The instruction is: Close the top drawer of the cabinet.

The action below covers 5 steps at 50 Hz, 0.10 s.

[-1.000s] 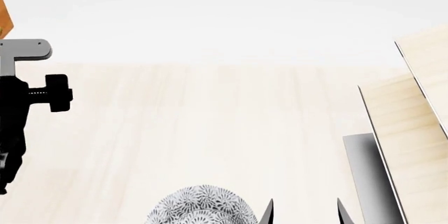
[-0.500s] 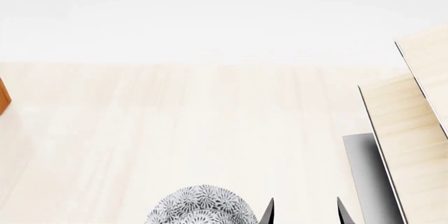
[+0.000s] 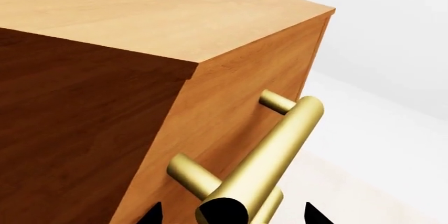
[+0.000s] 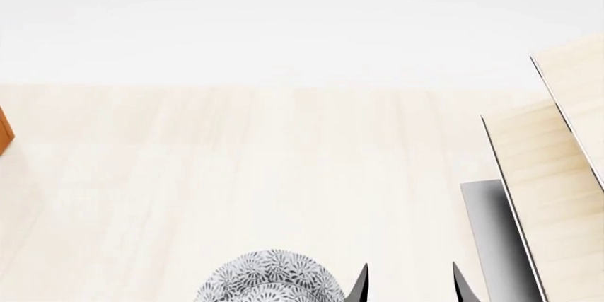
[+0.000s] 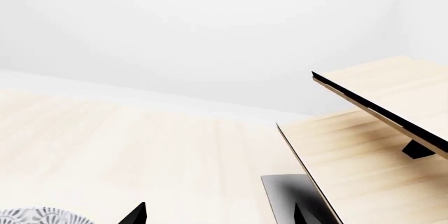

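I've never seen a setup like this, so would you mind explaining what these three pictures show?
It is a simulated two-armed robot. One picture comes from its head, looking down at a pale table with a patterned bowl and a slanted rack. The other two come from cameras by each gripper. The left camera faces the orange cabinet; its brass handle lies between the left gripper tips, which look open. The right gripper is open, holding nothing.

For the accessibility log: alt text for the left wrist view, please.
A brass bar handle on the orange-brown top drawer of the cabinet fills the close-up, with the left gripper open, its fingertips either side of the handle's near end.
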### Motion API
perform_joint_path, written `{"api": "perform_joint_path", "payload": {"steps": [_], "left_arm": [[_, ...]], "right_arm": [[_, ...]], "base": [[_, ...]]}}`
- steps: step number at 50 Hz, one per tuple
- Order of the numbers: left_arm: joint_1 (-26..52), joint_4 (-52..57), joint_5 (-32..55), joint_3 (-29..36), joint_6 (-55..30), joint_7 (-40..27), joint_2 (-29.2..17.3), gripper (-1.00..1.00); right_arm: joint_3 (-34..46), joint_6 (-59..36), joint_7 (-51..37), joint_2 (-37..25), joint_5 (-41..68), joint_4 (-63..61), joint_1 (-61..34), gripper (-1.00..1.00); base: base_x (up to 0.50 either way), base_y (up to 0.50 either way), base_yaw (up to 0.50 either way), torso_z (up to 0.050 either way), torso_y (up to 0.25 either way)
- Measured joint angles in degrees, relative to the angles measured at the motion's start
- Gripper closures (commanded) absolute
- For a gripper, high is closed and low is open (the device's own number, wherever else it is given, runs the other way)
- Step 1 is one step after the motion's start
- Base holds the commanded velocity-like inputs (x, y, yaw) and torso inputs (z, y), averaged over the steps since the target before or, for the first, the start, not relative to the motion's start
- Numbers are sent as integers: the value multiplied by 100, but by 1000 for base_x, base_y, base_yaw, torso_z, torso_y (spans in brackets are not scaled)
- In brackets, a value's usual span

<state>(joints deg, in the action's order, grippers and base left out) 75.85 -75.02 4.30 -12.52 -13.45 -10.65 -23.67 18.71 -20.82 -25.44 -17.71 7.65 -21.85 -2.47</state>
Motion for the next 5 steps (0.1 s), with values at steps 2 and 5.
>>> {"api": "perform_joint_path", "payload": {"steps": [2,5], "left_arm": [[1,0,49,2,8,9,-5,-100],[2,0,121,5,21,20,-11,-100]], "right_arm": [[-2,-2,-4,1,6,7,-9,-100],[-6,-6,-11,1,15,10,-18,-100]], "base": [[19,25,28,0,0],[19,25,28,0,0]]}}
